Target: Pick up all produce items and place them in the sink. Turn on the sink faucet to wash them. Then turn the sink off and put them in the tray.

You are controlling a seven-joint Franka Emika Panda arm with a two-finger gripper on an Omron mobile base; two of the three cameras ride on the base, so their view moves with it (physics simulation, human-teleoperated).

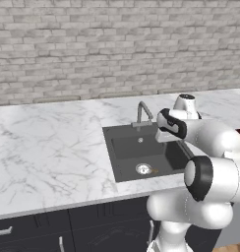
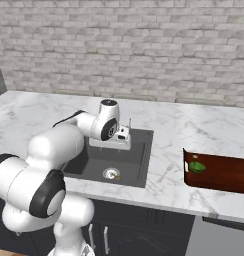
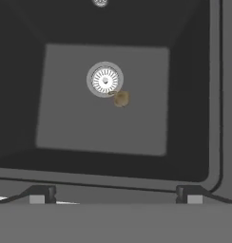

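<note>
The tan-brown lumpy piece (image 3: 121,98) lies on the floor of the dark sink (image 3: 70,118), touching the round silver drain (image 3: 105,79); it also shows as a small speck beside the drain (image 1: 152,171). The shiny green fruit (image 2: 196,166) sits at the left end of the reddish-brown tray (image 2: 224,175). My gripper (image 3: 115,194) hangs open above the sink (image 1: 124,157), looking straight down into it, with nothing between its fingertips (image 3: 42,194). The tan piece sits well below the gripper. The faucet (image 1: 141,112) stands at the basin's back rim, close behind my hand.
White marble counter (image 1: 53,142) spreads wide to the left of the basin and between the basin and the tray (image 2: 169,150). A grey brick wall (image 1: 117,44) backs the counter. Dark cabinet fronts (image 1: 68,231) run below its front edge.
</note>
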